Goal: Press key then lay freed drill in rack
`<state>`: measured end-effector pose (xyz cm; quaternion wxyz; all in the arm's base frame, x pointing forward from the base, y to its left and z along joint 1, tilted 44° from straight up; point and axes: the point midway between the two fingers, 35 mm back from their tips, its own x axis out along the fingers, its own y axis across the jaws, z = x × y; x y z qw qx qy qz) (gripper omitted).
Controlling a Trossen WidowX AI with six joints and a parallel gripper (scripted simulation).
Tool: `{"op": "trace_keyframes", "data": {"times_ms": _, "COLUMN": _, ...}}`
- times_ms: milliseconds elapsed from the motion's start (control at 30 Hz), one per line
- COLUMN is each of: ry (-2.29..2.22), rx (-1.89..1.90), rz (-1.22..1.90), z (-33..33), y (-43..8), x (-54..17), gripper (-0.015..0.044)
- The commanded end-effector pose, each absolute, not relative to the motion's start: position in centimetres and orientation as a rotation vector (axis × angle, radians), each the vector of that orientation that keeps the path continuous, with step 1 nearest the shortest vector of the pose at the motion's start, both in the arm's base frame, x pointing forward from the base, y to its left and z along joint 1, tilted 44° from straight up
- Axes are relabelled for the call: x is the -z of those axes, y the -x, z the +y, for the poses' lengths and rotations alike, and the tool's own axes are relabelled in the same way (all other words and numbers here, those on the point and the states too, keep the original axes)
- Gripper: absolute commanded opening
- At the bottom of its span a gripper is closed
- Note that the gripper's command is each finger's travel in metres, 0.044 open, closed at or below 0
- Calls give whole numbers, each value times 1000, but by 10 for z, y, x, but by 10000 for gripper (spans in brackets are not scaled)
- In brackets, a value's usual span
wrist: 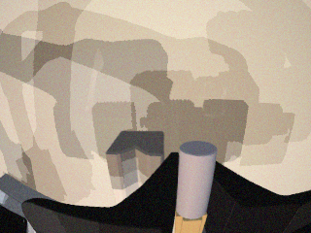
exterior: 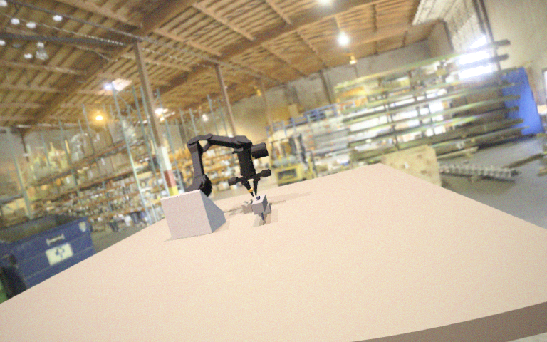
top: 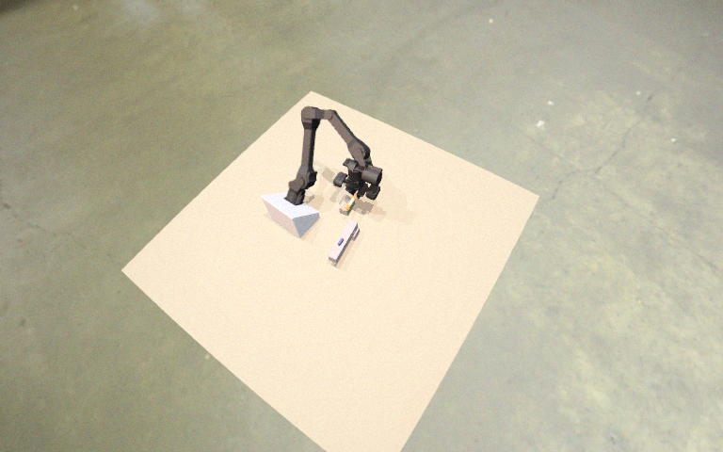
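At 12 o'clock from the long block [top: 344, 242] [exterior: 259, 204] w/ the blue key [top: 340, 241] [exterior: 258, 197], top view, the gripper [top: 355, 195] [exterior: 253, 194] [wrist: 186, 158] is nearly closed, gripping the orange-and-grey drill [top: 350, 202] [exterior: 250, 190] [wrist: 196, 182] nr the notched block [top: 344, 210] [exterior: 246, 206] [wrist: 138, 142]; white wedge [top: 290, 214] [exterior: 187, 215] approx 10 o'clock.

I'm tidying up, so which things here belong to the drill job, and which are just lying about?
For the job:
- drill, in the jaws
- long grey bar with blue piece, probably the key
- notched block, probably the rack

Apparently not:
- pale wedge
- blue bin
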<state>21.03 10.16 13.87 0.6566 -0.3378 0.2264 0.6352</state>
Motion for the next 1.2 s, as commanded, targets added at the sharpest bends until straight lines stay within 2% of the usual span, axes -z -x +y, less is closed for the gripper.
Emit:
{"op": "trace_keyframes", "data": {"times_ms": 0, "ry": 765, "rx": -1437, "rz": 507, "z": 102, "y": -203, "x": -140, "gripper": 0}}
{"op": "trace_keyframes", "data": {"times_ms": 667, "ry": 764, "rx": -1438, "rz": 508, "z": 105, "y": -173, "x": -146, "gripper": 0}}
{"op": "trace_keyframes", "data": {"times_ms": 1167, "ry": 763, "rx": -1437, "rz": 506, "z": 122, "y": -177, "x": -128, "gripper": 0}}
